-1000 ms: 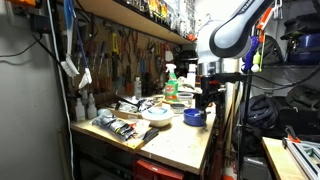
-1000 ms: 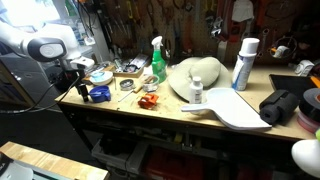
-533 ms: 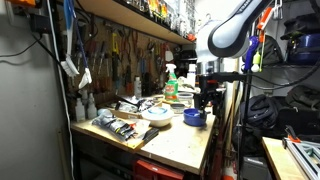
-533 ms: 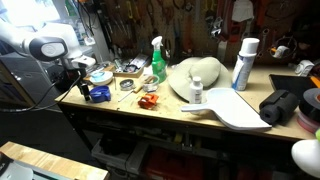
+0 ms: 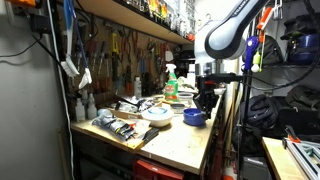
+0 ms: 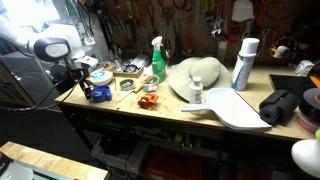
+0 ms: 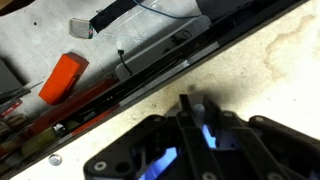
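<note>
The claw (image 5: 205, 101) is down beside the blue cup (image 5: 194, 117) near the bench (image 5: 180, 145) edge, open or closed I cannot tell, so it should move centred and slow, lest it knock the cup off.

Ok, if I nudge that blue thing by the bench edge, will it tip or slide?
The blue object looks low and squat, so it probably slides rather than tips. It sits close to the bench edge, so an outward push might drop it. Small beside the gripper, it is likely light.
</note>
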Motion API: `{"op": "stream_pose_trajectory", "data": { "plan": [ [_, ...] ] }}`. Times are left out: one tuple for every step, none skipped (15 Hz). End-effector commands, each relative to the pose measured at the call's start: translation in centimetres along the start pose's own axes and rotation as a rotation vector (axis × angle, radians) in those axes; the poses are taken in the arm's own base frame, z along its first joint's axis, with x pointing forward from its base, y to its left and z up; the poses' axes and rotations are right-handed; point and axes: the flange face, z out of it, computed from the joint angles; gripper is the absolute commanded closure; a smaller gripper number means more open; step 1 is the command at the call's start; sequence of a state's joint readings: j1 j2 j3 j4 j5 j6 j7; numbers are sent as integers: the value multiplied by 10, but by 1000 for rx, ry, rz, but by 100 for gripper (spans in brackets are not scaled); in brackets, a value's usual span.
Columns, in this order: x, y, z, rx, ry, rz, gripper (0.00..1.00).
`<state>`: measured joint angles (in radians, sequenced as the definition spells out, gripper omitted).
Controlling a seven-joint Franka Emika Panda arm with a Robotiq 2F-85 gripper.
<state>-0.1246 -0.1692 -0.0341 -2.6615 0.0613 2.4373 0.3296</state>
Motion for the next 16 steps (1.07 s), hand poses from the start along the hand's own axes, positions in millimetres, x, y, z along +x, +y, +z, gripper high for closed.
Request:
{"op": "stream_pose_trajectory", "data": {
  "plan": [
    [7, 1, -9, 23, 13, 6, 100],
    [8, 1, -14, 33, 9, -7, 95],
    [10, 2, -20, 46, 9, -12, 95],
    [12, 5, -26, 67, 9, -11, 95],
    [16, 10, -37, 100, 11, 2, 95],
    [20, 15, -45, 129, 14, 17, 95],
    [25, 23, -55, 148, 30, 49, 95],
    [32, 32, -65, 153, 57, 85, 95],
    [38, 41, -73, 151, 95, 121, 95],
    [44, 50, -82, 149, 131, 153, 95],
    [50, 59, -88, 142, 182, 205, 95],
    [56, 67, -95, 152, 206, 251, 95],
    [61, 73, -99, 156, 239, 307, 95],
    [62, 75, -98, 137, 246, 323, 95],
    [62, 70, -97, 155, 219, 266, 96],
    [63, 73, -99, 153, 225, 276, 87]
  ]
}}
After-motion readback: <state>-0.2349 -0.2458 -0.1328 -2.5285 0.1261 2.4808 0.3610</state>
